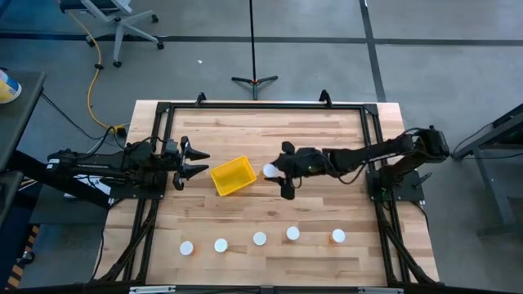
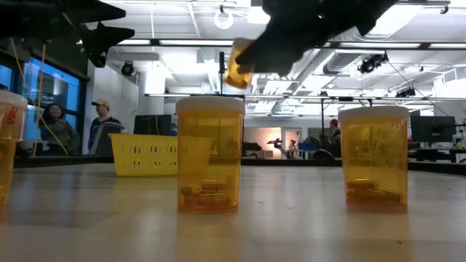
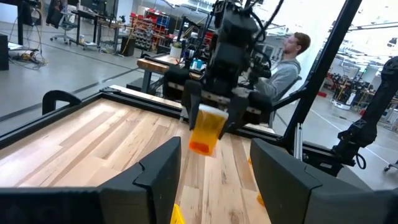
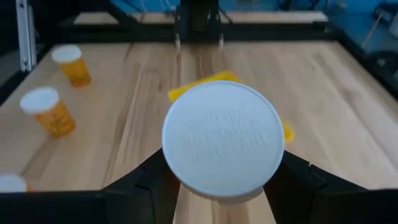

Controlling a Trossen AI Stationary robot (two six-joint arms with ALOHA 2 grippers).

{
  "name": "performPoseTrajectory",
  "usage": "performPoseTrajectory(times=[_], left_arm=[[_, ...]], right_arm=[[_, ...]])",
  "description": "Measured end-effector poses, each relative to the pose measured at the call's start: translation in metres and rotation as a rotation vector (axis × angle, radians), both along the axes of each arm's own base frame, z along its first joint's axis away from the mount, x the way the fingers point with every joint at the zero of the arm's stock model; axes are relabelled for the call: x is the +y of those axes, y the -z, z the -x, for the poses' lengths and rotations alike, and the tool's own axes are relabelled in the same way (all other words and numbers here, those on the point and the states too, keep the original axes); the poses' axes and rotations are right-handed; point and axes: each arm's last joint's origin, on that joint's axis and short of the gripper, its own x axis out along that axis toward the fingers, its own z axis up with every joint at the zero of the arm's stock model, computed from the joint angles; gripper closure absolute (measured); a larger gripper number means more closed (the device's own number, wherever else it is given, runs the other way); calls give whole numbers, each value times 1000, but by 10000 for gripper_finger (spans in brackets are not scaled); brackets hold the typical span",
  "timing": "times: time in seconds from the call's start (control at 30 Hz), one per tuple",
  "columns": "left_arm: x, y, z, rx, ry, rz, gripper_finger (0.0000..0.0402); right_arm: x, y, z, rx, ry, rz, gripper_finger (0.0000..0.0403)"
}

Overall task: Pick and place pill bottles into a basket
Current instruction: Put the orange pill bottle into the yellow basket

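Right gripper (image 1: 276,173): clamped on a pill bottle (image 1: 270,171), held above the table just right of the yellow basket (image 1: 231,176)
Left gripper (image 1: 194,163): fingers apart, left of the basket
Near row: five pill bottles (image 1: 259,238)

Amber pill bottle (image 3: 208,129) in the right hand (image 3: 214,118) above wooden table (image 3: 93,137).

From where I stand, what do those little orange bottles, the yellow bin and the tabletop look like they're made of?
The small amber pill bottles look like see-through plastic: pills show through the wall. Their white ribbed caps seem matte moulded plastic with raised lettering. The bright yellow slotted basket appears to be opaque plastic. The pale striped tabletop looks like jointed wooden planks, lightly glossy.
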Motion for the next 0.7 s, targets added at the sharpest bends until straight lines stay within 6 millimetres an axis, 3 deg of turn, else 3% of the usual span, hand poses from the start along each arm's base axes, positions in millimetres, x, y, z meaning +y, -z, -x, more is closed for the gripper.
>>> performPoseTrajectory(times=[0.2,0.7], left_arm=[[0,0,0,0,0,0,174],[0,0,0,0,0,0,174]], right_arm=[[-19,-12,-8,-36,-11,-1,215],[-55,7,-68,-6,-70,-12,216]])
